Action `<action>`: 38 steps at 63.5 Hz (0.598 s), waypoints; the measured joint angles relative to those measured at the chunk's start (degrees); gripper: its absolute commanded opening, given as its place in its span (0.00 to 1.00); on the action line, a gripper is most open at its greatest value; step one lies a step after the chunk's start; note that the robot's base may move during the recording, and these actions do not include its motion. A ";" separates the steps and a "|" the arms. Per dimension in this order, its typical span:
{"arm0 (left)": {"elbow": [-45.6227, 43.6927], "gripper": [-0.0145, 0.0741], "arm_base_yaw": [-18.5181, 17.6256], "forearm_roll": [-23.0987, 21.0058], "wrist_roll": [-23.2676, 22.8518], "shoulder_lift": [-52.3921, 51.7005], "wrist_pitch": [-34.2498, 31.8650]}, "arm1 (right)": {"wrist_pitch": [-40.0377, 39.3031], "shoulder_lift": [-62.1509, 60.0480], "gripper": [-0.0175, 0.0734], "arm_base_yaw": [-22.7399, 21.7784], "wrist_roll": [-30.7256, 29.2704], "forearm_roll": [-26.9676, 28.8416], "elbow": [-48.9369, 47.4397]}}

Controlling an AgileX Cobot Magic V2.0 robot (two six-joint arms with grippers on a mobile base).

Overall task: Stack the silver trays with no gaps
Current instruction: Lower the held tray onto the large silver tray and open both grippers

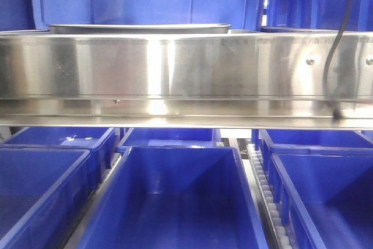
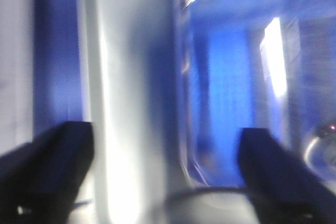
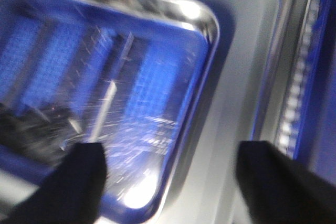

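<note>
Both grippers hang with their fingers spread wide and nothing between them. In the left wrist view, the left gripper (image 2: 165, 171) hovers over the side of a silver tray (image 2: 236, 77), whose rounded rim fills the right half of the frame, with a pale flat band of metal running down the middle. In the right wrist view, the right gripper (image 3: 170, 179) sits over the tray's lower right corner (image 3: 210, 24), a wide flat lip (image 3: 231, 145) curving round it.

The risk I see is a bad grab. Both wrist views are smeared, and the metal is slick and shallow, so fingers closing off-centre could slip off the thin rim, or tilt the tray so it lands cocked and leaves a gap.

The tray is mirror-bright, scuffed with fine scratches, throwing back blue from the plastic bins. From the front view only its thin dark edge (image 1: 140, 28) shows at the upper middle, resting behind the long steel rail (image 1: 186, 74), above the blue bins (image 1: 175, 202). Whether it is one tray or several nested, I cannot tell.
</note>
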 measured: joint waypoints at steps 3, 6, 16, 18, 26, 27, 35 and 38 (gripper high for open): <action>0.01 0.41 -0.55 0.00 0.48 -2.68 0.00 | 0.10 -2.07 0.41 0.00 -0.72 0.00 0.00; 0.01 0.31 -0.95 0.00 0.86 -5.43 0.04 | 0.10 -3.92 0.31 0.00 -1.58 0.00 0.52; 4.82 0.11 -2.75 -0.02 1.23 -15.13 -1.97 | -0.47 -11.29 0.25 1.31 -4.30 -0.47 4.76; 6.84 0.12 -3.25 -0.02 1.35 -17.29 -2.77 | -1.02 -12.92 0.25 1.73 -4.99 -0.51 6.35; 17.22 0.11 -4.73 -0.12 1.35 -25.29 -7.16 | -4.29 -19.38 0.25 3.04 -7.15 -0.60 14.25; 18.49 0.11 -5.01 -0.12 1.35 -26.21 -8.01 | -4.73 -20.10 0.25 3.19 -7.31 -0.60 15.22; 30.29 0.11 -6.15 -0.91 1.35 -35.35 -14.06 | -9.97 -27.53 0.25 3.80 -8.31 -0.60 25.60; 34.99 0.11 -6.60 -1.29 1.35 -38.87 -16.76 | -12.42 -30.45 0.25 3.89 -8.84 -0.60 29.74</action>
